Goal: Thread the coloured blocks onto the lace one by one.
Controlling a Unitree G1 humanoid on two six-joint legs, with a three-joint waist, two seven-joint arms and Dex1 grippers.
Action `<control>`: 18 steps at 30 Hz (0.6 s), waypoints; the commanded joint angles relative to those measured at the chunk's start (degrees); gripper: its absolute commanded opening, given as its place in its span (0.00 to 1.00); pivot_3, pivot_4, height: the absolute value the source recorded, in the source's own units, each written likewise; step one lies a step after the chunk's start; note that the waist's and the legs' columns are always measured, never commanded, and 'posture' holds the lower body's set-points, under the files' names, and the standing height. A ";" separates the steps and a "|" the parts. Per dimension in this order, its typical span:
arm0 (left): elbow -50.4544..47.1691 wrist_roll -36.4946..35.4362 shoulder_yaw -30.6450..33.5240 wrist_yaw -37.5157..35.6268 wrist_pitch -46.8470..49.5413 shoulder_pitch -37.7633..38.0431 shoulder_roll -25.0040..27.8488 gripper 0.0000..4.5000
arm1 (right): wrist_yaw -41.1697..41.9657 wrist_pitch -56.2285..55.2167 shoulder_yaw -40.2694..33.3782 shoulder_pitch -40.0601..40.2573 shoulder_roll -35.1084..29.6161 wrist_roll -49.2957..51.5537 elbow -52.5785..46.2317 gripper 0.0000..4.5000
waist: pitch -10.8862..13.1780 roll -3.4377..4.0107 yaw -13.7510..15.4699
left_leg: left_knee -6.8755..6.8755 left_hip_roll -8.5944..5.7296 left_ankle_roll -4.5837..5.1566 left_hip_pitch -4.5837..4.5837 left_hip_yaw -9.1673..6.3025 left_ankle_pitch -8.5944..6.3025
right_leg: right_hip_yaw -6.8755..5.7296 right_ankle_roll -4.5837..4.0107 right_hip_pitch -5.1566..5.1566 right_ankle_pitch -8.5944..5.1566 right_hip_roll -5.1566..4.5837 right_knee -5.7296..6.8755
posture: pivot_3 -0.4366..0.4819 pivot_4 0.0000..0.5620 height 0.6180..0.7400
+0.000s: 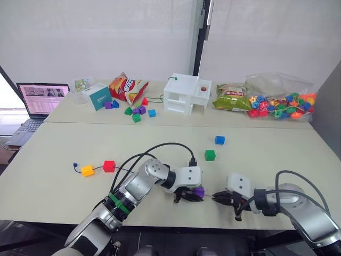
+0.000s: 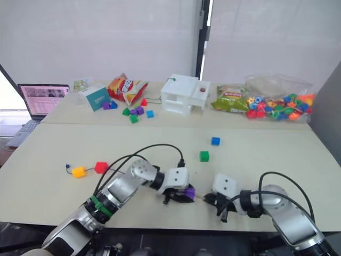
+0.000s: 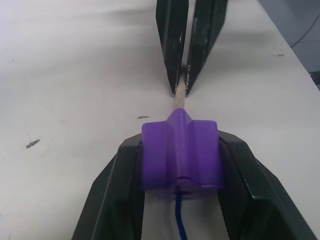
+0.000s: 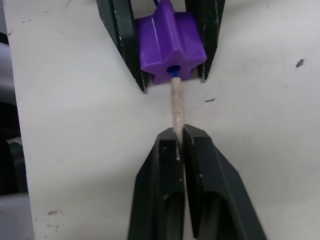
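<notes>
My left gripper [image 1: 193, 195] is shut on the purple block [image 3: 181, 150] just above the table near its front edge. The lace [image 3: 178, 222] runs through this block, and its pale stiff tip [image 4: 177, 102] sticks out of the far side. My right gripper [image 1: 219, 198] is shut on that tip, a short gap away from the block. Further left on the table, the yellow-orange block [image 1: 87, 170] and the red block [image 1: 109, 166] sit threaded on the lace beside its knot [image 1: 75, 165]. The green block [image 1: 210, 155] and the blue block [image 1: 219, 140] lie loose at mid-table.
On the back table stand a white house-shaped box [image 1: 186, 93], a bag of round beads [image 1: 279, 104], snack bags [image 1: 127, 87], a teal box [image 1: 97, 96] and several spare blocks [image 1: 136, 111]. A laptop [image 1: 41, 98] stands at the far left.
</notes>
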 commanded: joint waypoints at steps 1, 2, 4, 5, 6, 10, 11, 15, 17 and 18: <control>-1.85 -0.31 0.87 -0.89 0.40 1.22 1.61 0.31 | -0.85 0.64 -1.32 -0.49 0.24 -0.13 1.14 0.00 | 0.00 0.00 -0.02 | 0.00 0.00 0.00 0.00 0.00 0.00 | 0.00 0.00 0.00 0.00 0.00 0.00 | 0.48 0.27 1.00; -2.62 -0.69 1.37 -1.14 0.62 1.66 2.30 0.31 | -0.82 0.83 -1.29 -0.91 0.52 0.23 0.74 0.00 | 0.00 0.00 -0.03 | 0.00 0.00 0.00 0.00 0.00 0.00 | 0.01 0.00 -0.01 0.00 0.00 0.00 | 0.48 0.27 1.00; -4.47 -1.57 2.52 -2.25 0.51 2.79 4.59 0.31 | -0.60 1.43 -1.12 -1.75 0.81 0.81 -0.33 0.00 | 0.00 0.00 -0.19 | -0.01 0.02 0.00 -0.01 0.00 0.00 | 0.01 0.00 -0.03 0.00 0.01 0.01 | 0.48 0.27 1.00; -5.01 -1.98 2.99 -2.64 0.38 3.15 5.51 0.31 | -0.49 1.70 -1.06 -2.03 0.83 0.98 -0.70 0.00 | 0.00 0.01 -0.29 | -0.02 0.04 0.00 -0.02 0.01 0.00 | 0.04 -0.01 -0.08 0.00 0.03 0.03 | 0.48 0.27 1.00; -4.90 -2.31 4.35 -2.79 0.06 3.59 7.27 0.31 | -0.15 2.10 -0.88 -2.56 0.70 1.24 -1.39 0.00 | 0.00 0.01 -0.30 | -0.04 0.04 0.00 -0.02 0.01 0.00 | 0.05 -0.01 -0.11 0.00 0.03 0.06 | 0.48 0.27 1.00; 1.33 -3.24 10.81 -6.76 -4.92 4.84 19.26 0.31 | 1.52 4.14 0.14 -5.08 -0.21 2.02 -4.31 0.00 | 0.00 0.01 -1.13 | -0.08 0.10 -0.01 0.00 0.01 0.01 | 0.07 -0.05 -0.15 -0.01 0.08 0.07 | 0.48 0.27 1.00; 4.28 -2.86 11.62 -7.42 -6.56 4.67 21.84 0.31 | 1.78 4.51 0.41 -5.68 -0.32 2.02 -4.65 0.00 | 0.00 0.01 -1.33 | -0.11 0.11 -0.02 0.03 0.00 0.01 | 0.06 -0.07 -0.16 -0.02 0.11 0.08 | 0.48 0.27 1.00; 17.01 0.29 13.47 -7.89 -15.78 3.84 29.64 0.31 | 2.76 5.52 1.26 -7.86 -0.33 2.02 -5.28 0.00 | -0.01 0.03 -1.52 | -0.20 0.11 -0.01 0.24 0.01 0.01 | 0.04 -0.11 -0.05 -0.03 0.10 0.07 | 0.48 0.27 1.00; 23.02 1.35 14.03 -8.29 -19.06 3.34 32.71 0.31 | 3.19 5.47 1.61 -8.66 -0.29 1.93 -5.00 0.00 | -0.02 0.04 -1.48 | -0.20 0.10 -0.02 0.25 0.01 0.01 | 0.04 -0.11 -0.04 -0.03 0.07 0.08 | 0.48 0.27 1.00; 25.04 1.93 14.05 -8.37 -20.87 3.20 33.73 0.31 | 3.30 5.42 1.69 -8.93 -0.29 1.90 -4.78 0.00 | -0.03 0.05 -1.50 | -0.20 0.10 -0.02 0.26 0.02 0.01 | 0.03 -0.11 -0.04 -0.03 0.07 0.08 | 0.48 0.27 1.00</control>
